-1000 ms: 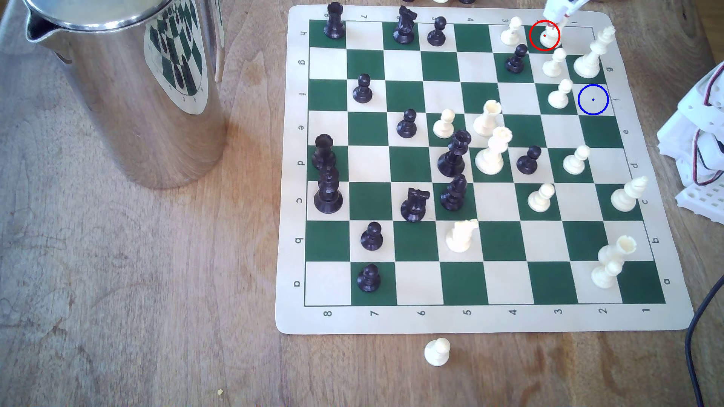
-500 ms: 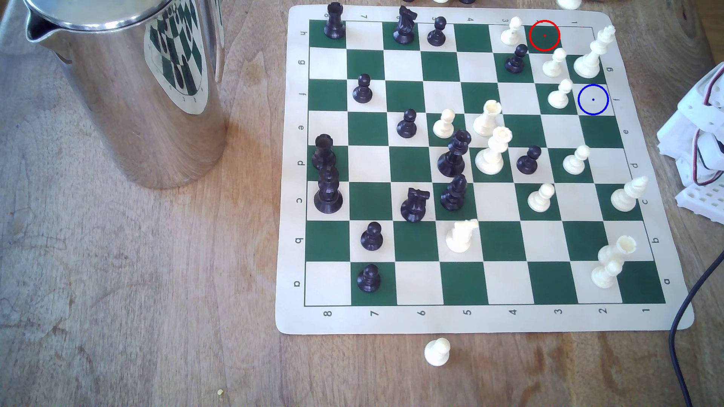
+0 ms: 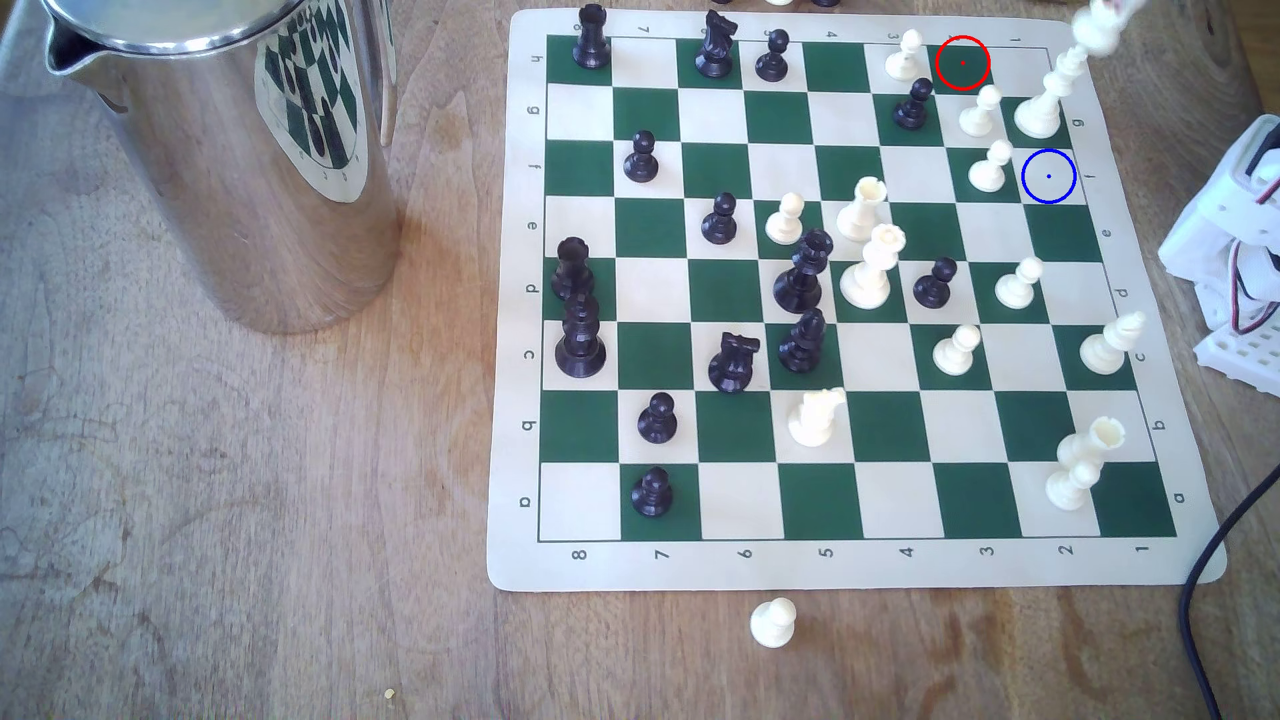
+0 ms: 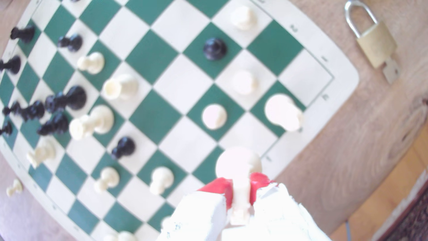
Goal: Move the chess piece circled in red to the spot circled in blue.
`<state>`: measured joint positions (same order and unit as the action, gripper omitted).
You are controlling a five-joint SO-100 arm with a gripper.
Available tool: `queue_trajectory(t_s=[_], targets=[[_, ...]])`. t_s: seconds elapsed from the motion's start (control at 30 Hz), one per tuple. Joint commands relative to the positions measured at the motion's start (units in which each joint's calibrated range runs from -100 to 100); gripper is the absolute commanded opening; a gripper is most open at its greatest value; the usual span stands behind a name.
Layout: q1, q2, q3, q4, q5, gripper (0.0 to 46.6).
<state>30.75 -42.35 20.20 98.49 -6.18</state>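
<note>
I see my jaws clamped on the knight (image 4: 239, 171), lifted above the chessboard's (image 3: 859, 564) corner. The blue-circled square (image 3: 1049, 176) sits bare.

A worn, pale wooden table (image 3: 242, 484) lies in bright daylight, with a patterned rug (image 4: 412, 220) on wooden floor (image 4: 382, 204) beside it.

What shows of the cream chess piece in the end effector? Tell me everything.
The chess piece is cream-white and plastic-looking, with a round base and a narrower body. The end effector is shut on that body between red pads; the base touches nothing else. Its top is hidden, so the head shape cannot be told. The exterior view shows it blurred, in the air over the chessboard at its far right corner.
</note>
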Motion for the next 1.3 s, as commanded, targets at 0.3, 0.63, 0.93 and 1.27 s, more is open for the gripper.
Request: queue_trajectory(t_s=[0.3,0.63,0.93,1.27], targets=[[0.5,-10.1,19.6,-2.5,-1.0,0.5],[0.0,-14.4,33.3,-11.0,-1.8,0.5],[-1.1,-20.0,42.3,-17.7,-1.9,0.5],[-1.0,-20.0,49.7,-24.6,-1.6,0.5]])
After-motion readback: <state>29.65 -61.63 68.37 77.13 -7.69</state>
